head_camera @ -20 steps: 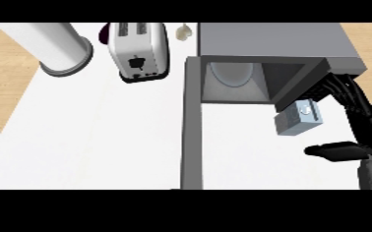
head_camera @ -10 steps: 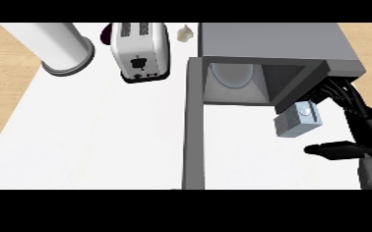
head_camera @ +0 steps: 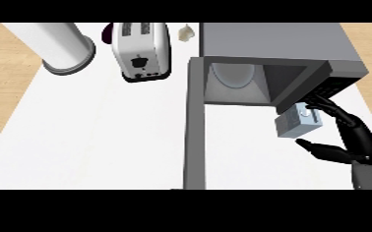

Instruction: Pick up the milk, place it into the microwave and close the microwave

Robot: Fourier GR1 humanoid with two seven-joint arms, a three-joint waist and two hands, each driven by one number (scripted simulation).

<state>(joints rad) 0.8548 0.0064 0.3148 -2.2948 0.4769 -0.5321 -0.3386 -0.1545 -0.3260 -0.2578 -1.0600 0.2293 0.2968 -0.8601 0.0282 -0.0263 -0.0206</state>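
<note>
White counter (head_camera: 102, 137) fills the view from 6 to 9 o'clock, with wood floor showing past its left edge.

Grey microwave (head_camera: 276, 39) sits at 1 to 2 o'clock. Its cavity is open toward the viewer, with a pale round plate (head_camera: 236, 73) inside. The microwave door (head_camera: 193, 128) is swung out and runs as a long grey bar from centre down to 6 o'clock.

White cylinder (head_camera: 62, 46) stands at 10 o'clock. Toaster (head_camera: 141, 51) is at 11 o'clock, just right of the cylinder.

Right hand (head_camera: 347, 136) comes in at 4 o'clock. Its fingers (head_camera: 328, 109) curl over the far right side of the milk (head_camera: 294, 124). The thumb reaches out in front of the carton, so the milk is between them but not yet gripped.

The milk stands on the counter just outside the cavity's right front corner, at 3 to 4 o'clock, not yet inside.

Small cream object (head_camera: 187, 32) lies at 12 o'clock, between toaster and microwave; I cannot tell what it is.
</note>
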